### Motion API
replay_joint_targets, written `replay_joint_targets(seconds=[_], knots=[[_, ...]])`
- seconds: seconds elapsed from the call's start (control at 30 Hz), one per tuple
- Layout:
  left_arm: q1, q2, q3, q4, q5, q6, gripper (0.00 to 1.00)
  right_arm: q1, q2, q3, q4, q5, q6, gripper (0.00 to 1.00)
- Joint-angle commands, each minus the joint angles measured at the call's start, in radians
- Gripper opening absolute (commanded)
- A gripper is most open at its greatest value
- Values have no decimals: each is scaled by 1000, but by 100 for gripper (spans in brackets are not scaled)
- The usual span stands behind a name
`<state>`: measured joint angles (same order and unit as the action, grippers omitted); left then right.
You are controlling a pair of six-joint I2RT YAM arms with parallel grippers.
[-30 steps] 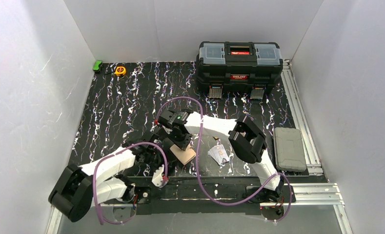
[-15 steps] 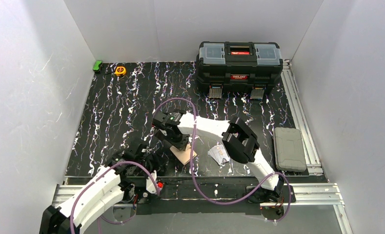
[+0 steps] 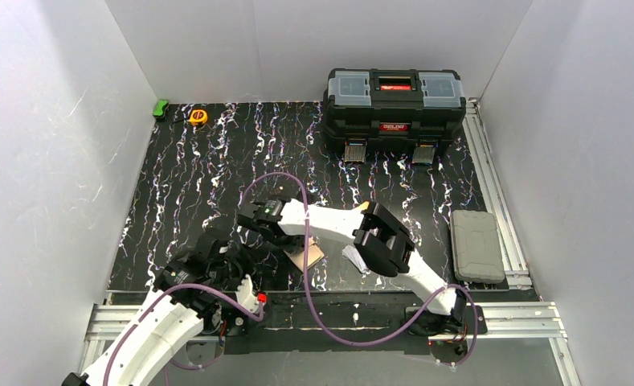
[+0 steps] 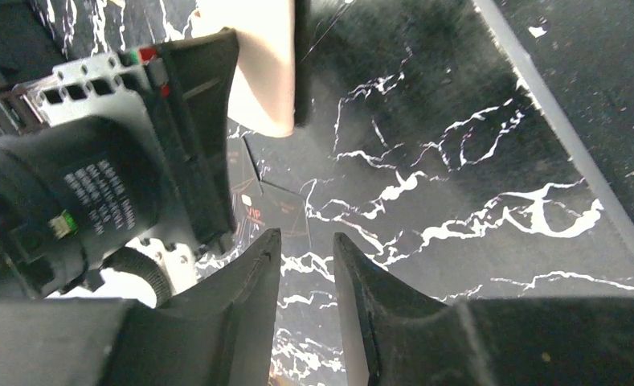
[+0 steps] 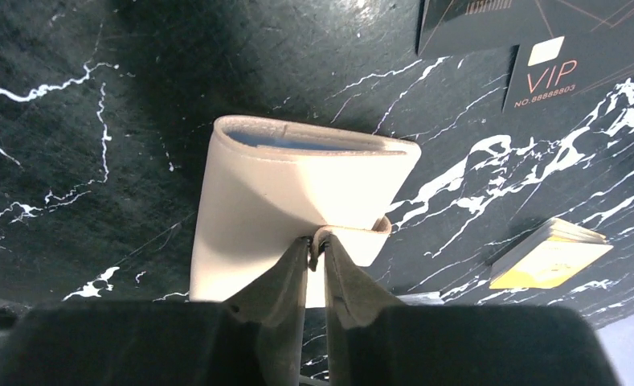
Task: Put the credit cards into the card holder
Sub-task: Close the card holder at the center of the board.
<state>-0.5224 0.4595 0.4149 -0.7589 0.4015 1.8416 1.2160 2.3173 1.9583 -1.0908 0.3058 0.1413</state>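
Cream, leather-like and soft, the holder (image 5: 297,193) lies flat near the bench's (image 3: 185,185) near edge, about midway along it. A pale blue edge (image 5: 297,145) shows in its open mouth, probably a card already seated. I judge the holder to be light and floppy: it will bend under a push and skate on the smooth bench, so it needs pinning or holding by its snap tab (image 5: 353,241) while a card goes in.

The right hand (image 5: 317,241) has its fingers almost together with the tips at that tab. Only a thin slit shows between them, and I cannot tell whether the pinch bites.

A dark card (image 5: 570,76) printed "VIP" lies flat just beside the holder. A yellow card (image 5: 550,257) lies near it, its edge lifted a little over something pale beneath. The cards look thin, stiff and slick. The flat dark one offers no lip and is best taken by tipping or sliding one short edge. The yellow one's raised edge is the easier hold.

The left hand (image 4: 305,241) hovers over bare bench left of the holder, its fingers slightly apart and holding nothing.

Well apart, a black toolbox (image 3: 394,100) stands at the far edge and a grey case (image 3: 476,245) lies by the right edge.
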Motion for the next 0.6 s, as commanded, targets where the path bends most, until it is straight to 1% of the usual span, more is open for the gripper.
replay_joint_targets(seconds=[0.0, 0.07, 0.13, 0.27, 0.37, 0.43, 0.5, 0.57], knots=[[8, -7, 49, -34, -51, -34, 29, 54, 169, -89, 105, -128, 59, 23], [10, -3, 55, -23, -65, -34, 29, 73, 172, -85, 102, -110, 59, 26], [10, -4, 60, -18, -67, -32, 29, 86, 175, -83, 102, -95, 59, 32], [10, -7, 58, -13, -71, -21, 29, 90, 176, -84, 107, -106, 59, 32], [10, -5, 59, -5, -83, -9, 28, 100, 171, -81, 102, -82, 51, 32], [10, 2, 70, 0, -87, -8, 28, 98, 148, -94, 104, -49, 49, 34], [10, 16, 85, -5, -92, -15, 28, 85, 102, -120, 116, -45, 49, 41], [10, 32, 100, -14, -96, -24, 28, 70, 44, -148, 137, -72, 50, 51]])
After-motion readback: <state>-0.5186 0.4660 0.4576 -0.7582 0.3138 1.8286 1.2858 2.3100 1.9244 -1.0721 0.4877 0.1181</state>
